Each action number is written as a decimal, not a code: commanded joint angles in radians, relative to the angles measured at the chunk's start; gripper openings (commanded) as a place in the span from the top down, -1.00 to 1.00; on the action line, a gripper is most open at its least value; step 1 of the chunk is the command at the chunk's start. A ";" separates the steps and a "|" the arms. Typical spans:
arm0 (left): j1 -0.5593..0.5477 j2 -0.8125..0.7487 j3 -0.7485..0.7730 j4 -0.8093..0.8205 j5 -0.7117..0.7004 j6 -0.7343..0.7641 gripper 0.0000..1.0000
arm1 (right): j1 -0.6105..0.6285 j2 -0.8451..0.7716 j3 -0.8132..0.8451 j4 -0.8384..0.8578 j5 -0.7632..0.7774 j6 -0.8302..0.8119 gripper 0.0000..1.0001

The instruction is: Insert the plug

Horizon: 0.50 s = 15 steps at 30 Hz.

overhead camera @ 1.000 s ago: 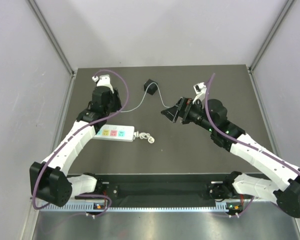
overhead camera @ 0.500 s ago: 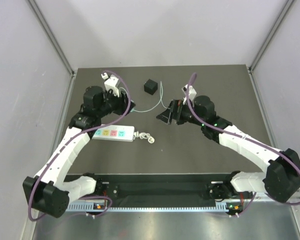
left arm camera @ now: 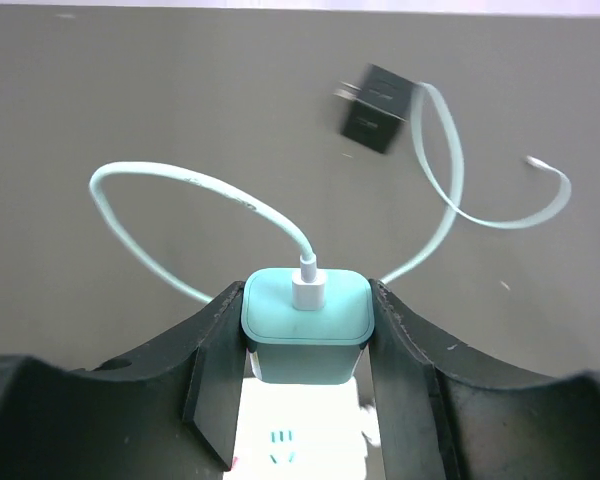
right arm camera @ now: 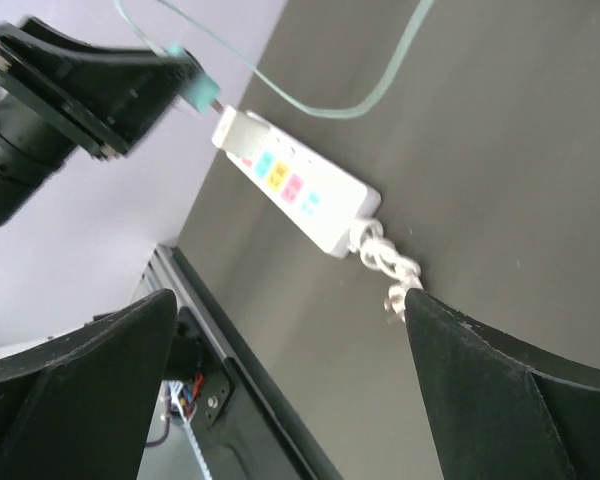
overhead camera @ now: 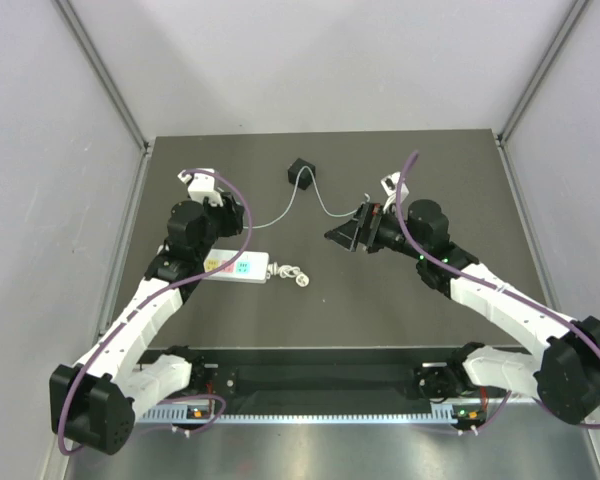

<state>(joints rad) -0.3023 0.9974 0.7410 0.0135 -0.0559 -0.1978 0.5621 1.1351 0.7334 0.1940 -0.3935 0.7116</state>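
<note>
My left gripper (overhead camera: 223, 240) (left arm camera: 305, 300) is shut on a pale teal cube-shaped plug adapter (left arm camera: 305, 322). A white connector and a long thin pale wire (left arm camera: 185, 183) (overhead camera: 280, 205) come out of its top. I hold it high above the table, near the white power strip (overhead camera: 242, 267) (left arm camera: 300, 440), whose slots show below it. A small black cube (overhead camera: 300, 172) (left arm camera: 378, 108) lies at the far middle of the table, and the wire loops past it. My right gripper (overhead camera: 342, 232) (right arm camera: 280, 320) is open and empty, above the table right of centre.
A short coiled white cord (overhead camera: 290, 274) (right arm camera: 385, 265) lies at the strip's right end. The strip (right arm camera: 300, 200) has coloured sockets. Grey walls stand to the left and right of the dark table (overhead camera: 400, 300). A black rail (overhead camera: 320, 380) runs along the near edge.
My left gripper has barely moved. My right gripper has come down slightly. The black cube has stayed put.
</note>
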 commanded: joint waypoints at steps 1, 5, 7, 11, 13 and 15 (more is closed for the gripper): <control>0.023 -0.023 -0.031 0.175 -0.133 -0.023 1.00 | 0.019 0.018 -0.017 0.079 -0.010 0.037 -0.90; 0.026 -0.003 0.049 0.080 0.248 0.079 1.00 | 0.019 0.046 0.035 0.042 -0.025 -0.017 -0.90; 0.026 0.038 0.137 -0.026 0.544 0.129 1.00 | 0.009 0.066 0.087 0.004 -0.079 -0.113 -0.91; 0.025 0.107 0.241 -0.144 0.940 0.128 1.00 | -0.013 0.080 0.233 -0.044 -0.224 -0.276 -0.91; 0.022 0.124 0.253 -0.118 1.087 0.091 1.00 | -0.019 0.069 0.251 -0.021 -0.341 -0.389 -0.89; 0.017 0.126 0.251 -0.075 1.181 0.048 1.00 | -0.021 0.057 0.242 0.031 -0.483 -0.498 -0.89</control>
<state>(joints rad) -0.2790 1.1206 0.9562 -0.0895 0.7788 -0.1139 0.5514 1.2247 0.9348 0.1490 -0.6395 0.4362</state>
